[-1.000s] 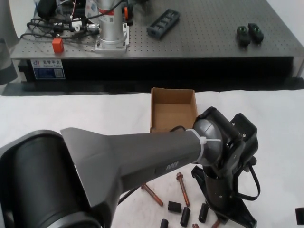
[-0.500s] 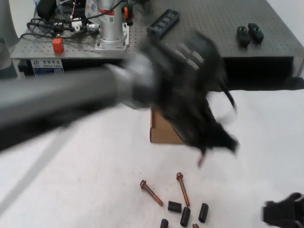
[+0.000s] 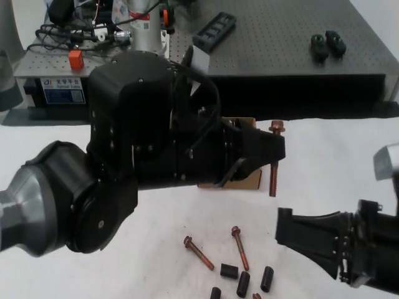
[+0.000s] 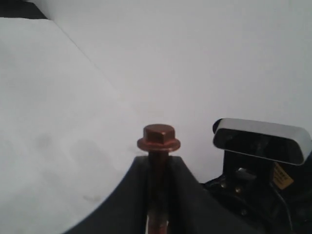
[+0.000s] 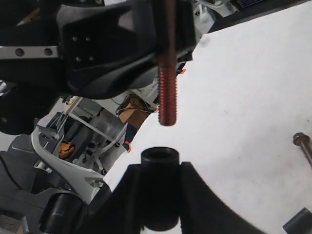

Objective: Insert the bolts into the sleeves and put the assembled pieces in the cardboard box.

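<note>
My left gripper [image 3: 272,149] is shut on a copper bolt [image 3: 274,161], held upright with its hex head [image 4: 158,139] on top, in front of the cardboard box [image 3: 250,180]. In the right wrist view the bolt's threaded end [image 5: 167,97] hangs just above a black sleeve [image 5: 160,195], apart from it. My right gripper [image 5: 160,180] is shut on that sleeve, open end up. The right arm [image 3: 336,249] sits low at the right. Two loose bolts [image 3: 198,251] [image 3: 239,247] and several black sleeves [image 3: 243,283] lie on the white cloth near the front.
The left arm's bulky body [image 3: 137,149] hides most of the box. A metal breadboard bench [image 3: 280,43] with cables, a black tray [image 3: 214,29] and an orange block [image 3: 75,59] stands behind. The white cloth [image 3: 336,156] to the right lies bare.
The left arm has lifted from the pile near the front with a bolt and now holds it upright by the box. The right arm has come in from the lower right.
</note>
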